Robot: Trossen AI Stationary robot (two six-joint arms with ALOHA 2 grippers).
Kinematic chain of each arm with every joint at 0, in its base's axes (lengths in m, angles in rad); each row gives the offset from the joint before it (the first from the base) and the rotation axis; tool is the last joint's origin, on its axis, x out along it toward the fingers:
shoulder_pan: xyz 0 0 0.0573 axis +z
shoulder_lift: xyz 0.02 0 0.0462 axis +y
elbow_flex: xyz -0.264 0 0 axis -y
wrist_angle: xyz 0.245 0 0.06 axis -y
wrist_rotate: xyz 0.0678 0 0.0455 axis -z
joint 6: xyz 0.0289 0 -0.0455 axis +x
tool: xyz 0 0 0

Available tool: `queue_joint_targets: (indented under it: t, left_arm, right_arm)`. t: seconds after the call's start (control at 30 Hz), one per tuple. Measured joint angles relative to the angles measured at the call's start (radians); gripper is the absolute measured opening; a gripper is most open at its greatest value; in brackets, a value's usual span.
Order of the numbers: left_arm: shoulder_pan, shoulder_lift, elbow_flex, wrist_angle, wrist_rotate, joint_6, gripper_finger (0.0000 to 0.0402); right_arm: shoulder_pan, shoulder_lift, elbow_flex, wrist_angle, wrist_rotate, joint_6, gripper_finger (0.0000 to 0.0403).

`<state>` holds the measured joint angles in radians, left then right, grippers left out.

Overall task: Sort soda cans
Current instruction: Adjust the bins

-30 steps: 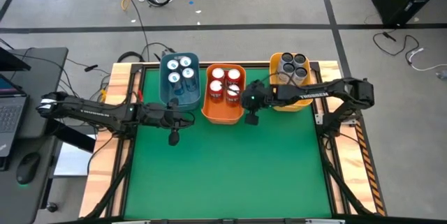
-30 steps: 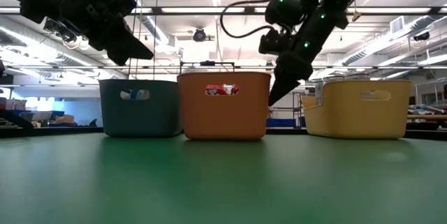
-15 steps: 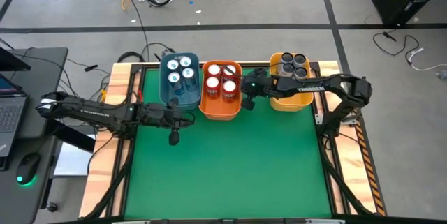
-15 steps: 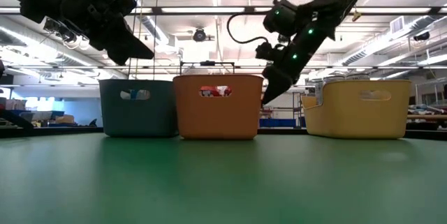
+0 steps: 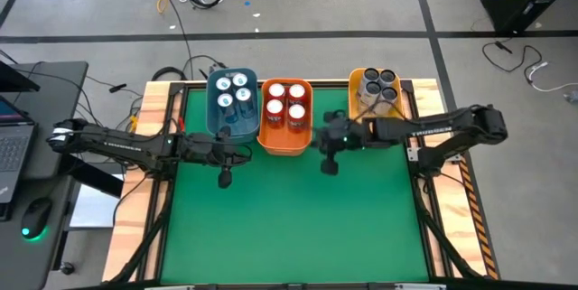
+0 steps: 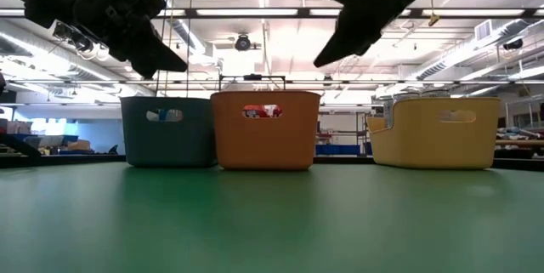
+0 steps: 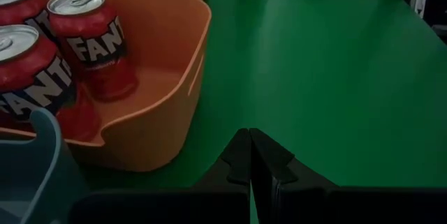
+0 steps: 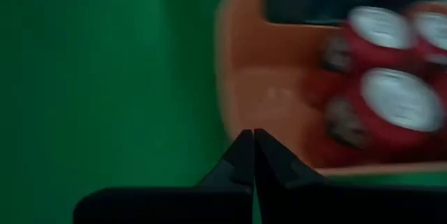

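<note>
Three bins stand in a row at the table's far edge. The blue bin (image 5: 232, 114) holds teal cans with white tops (image 5: 233, 91). Red cans (image 5: 287, 107) (image 7: 91, 39) (image 8: 391, 77) stand in the orange bin (image 5: 285, 145). Dark cans (image 5: 379, 87) fill the yellow bin (image 5: 361, 109). My left gripper (image 5: 225, 180) (image 7: 249, 137) hovers shut just near of the blue bin. My right gripper (image 5: 330, 167) (image 8: 253, 137) (image 6: 316, 64) is shut too, raised above the table off the orange bin's near right corner. Neither touches anything.
The green mat (image 5: 289, 227) stretches from the bins to the near edge. In the low view the three bins (image 6: 265, 128) stand side by side on it, with a wide gap only between the orange and yellow ones. A laptop and mouse (image 5: 36, 218) lie off the table's left side.
My right gripper went toward the far edge along the orange bin's right side, then drew back toward the near edge and rose. The orange bin slid a little toward the left and the far edge and stays there. My left arm kept still.
</note>
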<state>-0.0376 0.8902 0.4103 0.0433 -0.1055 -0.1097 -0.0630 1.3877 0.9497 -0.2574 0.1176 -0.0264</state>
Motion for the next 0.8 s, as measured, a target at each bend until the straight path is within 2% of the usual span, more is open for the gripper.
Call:
queue_joint_targets:
  t: [0.23, 0.43, 0.8]
  left_arm:
    - [0.0, 0.0, 0.0, 0.022, 0.006, 0.001, 0.0]
    - [0.0, 0.0, 0.0, 0.033, 0.015, -0.003, 0.0]
    - [0.0, 0.0, 0.0, 0.035, 0.021, -0.006, 0.0]
  right_arm:
    - [0.066, 0.137, 0.0, 0.063, -0.052, 0.033, 0.0]
    - [0.001, 0.241, 0.0, 0.063, -0.032, 0.013, 0.0]
    - [-0.131, 0.252, 0.0, 0.078, -0.038, -0.092, 0.0]
